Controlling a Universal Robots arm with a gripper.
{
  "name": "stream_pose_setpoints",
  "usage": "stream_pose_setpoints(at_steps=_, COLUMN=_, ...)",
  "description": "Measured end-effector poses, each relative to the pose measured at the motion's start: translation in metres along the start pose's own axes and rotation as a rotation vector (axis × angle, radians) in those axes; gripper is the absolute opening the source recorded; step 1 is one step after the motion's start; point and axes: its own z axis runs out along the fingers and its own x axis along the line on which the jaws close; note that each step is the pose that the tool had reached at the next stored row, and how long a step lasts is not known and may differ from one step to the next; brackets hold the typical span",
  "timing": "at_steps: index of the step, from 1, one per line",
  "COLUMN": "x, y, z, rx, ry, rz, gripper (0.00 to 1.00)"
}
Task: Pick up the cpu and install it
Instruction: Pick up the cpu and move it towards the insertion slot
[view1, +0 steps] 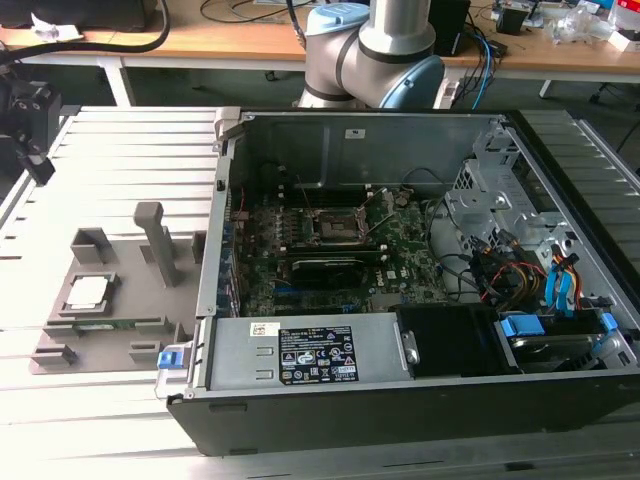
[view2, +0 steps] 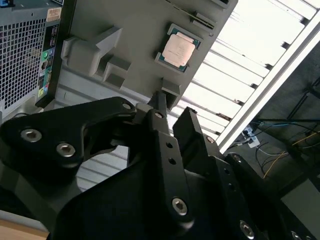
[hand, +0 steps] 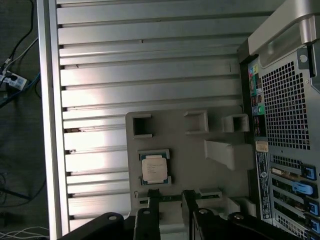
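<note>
**Status: cpu not picked up, not installed.**

1. Location of the cpu. The cpu (view1: 88, 291) lies flat, metal top up, in a square pocket of the grey holder (view1: 140, 300). The holder rests on the slatted table (view1: 120, 150) at the exterior view's left, in the lower part of the frame, just beside the open case (view1: 300, 140). A memory stick (view1: 110, 323) lies in a slot of the same holder, just beside the cpu.

2. State of the tool. The tool (hand: 170, 196) hangs over the holder. In both wrist views its two fingers (hand: 151, 202) stand spread, and holder surface shows through the gap. Nothing is between them. The cpu sits ahead of the fingertips, well apart, with no contact.

3. Destination. The socket (view1: 335, 225) sits on the board (view1: 270, 255) inside the case, near the middle of the exterior view and well apart from the cpu. It appears dark inside its metal frame. Whether its retaining frame is raised or closed cannot be told.

4. Progress, as judged. Done: the tool is brought roughly to the area of the cpu, but is still high above it and not yet lined up to take it. Left: the grasp, the transfer into the case and the seating in the socket, which is practically the whole task.
</note>
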Motion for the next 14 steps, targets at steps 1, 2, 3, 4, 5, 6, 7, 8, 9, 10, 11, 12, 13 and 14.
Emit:
stream_pose_setpoints(at_steps=1, x=0.0, y=0.0, z=0.0, rx=0.0, ry=0.0, rz=0.0, gripper=0.42)
stream_pose_setpoints(at_steps=2, x=0.0, y=0.0, z=0.0, rx=0.0001, ry=0.0001, rz=0.0, gripper=0.48)
stream_pose_setpoints(at_steps=3, x=0.0001, y=0.0, z=0.0, rx=0.0, ry=0.0, rz=0.0, gripper=0.6)
stream_pose_setpoints(at_steps=4, x=0.0003, y=0.0, z=-0.0001, rx=0.0065, ry=0.0, rz=-0.006, gripper=0.6)
stream_pose_setpoints(at_steps=5, x=0.0003, y=0.0, z=0.0, rx=0.0183, ry=-0.0005, rz=-0.017, gripper=0.6)
stream_pose_setpoints(at_steps=6, x=0.0002, y=0.0, z=0.0, rx=0.0322, ry=-0.0012, rz=-0.027, gripper=0.6)
stream_pose_setpoints(at_steps=7, x=0.0002, y=-0.0001, z=0.0001, rx=0.0445, ry=-0.0012, rz=-0.062, gripper=0.6)
stream_pose_setpoints(at_steps=8, x=0.0002, y=0.0, z=0.0002, rx=0.0442, ry=-0.0009, rz=-0.075, gripper=0.6)
stream_pose_setpoints(at_steps=9, x=0.0002, y=0.0, z=0.0004, rx=0.044, ry=-0.0007, rz=-0.08, gripper=0.6)
stream_pose_setpoints(at_steps=10, x=0.0004, y=-0.0001, z=0.0015, rx=0.0438, ry=-0.001, rz=-0.081, gripper=0.6)
stream_pose_setpoints(at_steps=11, x=0.0006, y=-0.0002, z=0.003, rx=0.0439, ry=-0.0009, rz=-0.08, gripper=0.6)
stream_pose_setpoints(at_steps=12, x=0.0007, y=-0.0003, z=0.005, rx=0.0439, ry=-0.0008, rz=-0.08, gripper=0.6)
stream_pose_setpoints(at_steps=13, x=0.0008, y=-0.0003, z=0.006, rx=0.044, ry=-0.0008, rz=-0.08, gripper=0.6)
stream_pose_setpoints(at_steps=14, x=0.0008, y=-0.0004, z=0.0068, rx=0.0439, ry=-0.0008, rz=-0.08, gripper=0.6)
